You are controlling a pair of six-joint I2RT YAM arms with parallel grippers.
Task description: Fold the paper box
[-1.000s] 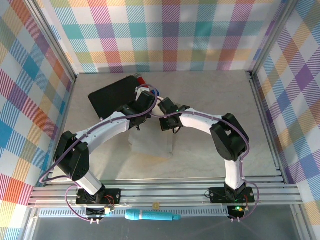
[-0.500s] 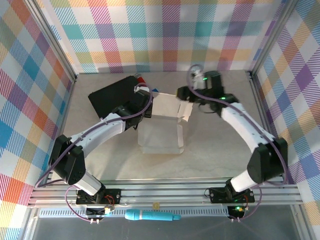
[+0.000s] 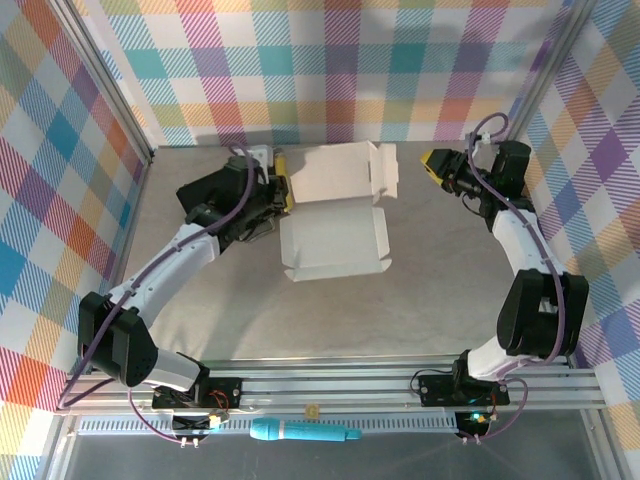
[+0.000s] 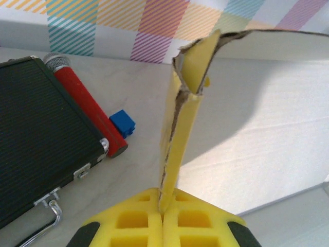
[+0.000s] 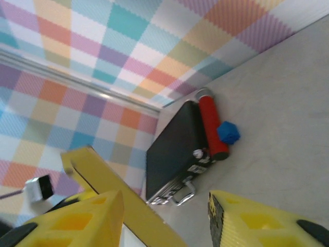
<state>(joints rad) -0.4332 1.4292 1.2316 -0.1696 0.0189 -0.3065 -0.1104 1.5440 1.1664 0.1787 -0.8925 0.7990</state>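
A black case (image 4: 36, 134) lies against a red tube (image 4: 87, 110) (silver-capped), with a small blue block (image 4: 123, 123) just beside it.

Paper box (image 3: 335, 238) right of case (image 4: 41, 128), seemingly apart.

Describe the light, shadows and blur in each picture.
Top external: even light, all sharp, a faint shadow under the paper box. Left wrist: a soft grey shadow lies across the box's pale side; the jaws of the left gripper look soft. Right wrist: tilted, the jaws of the right gripper blurred near the lens, the black case clearer.
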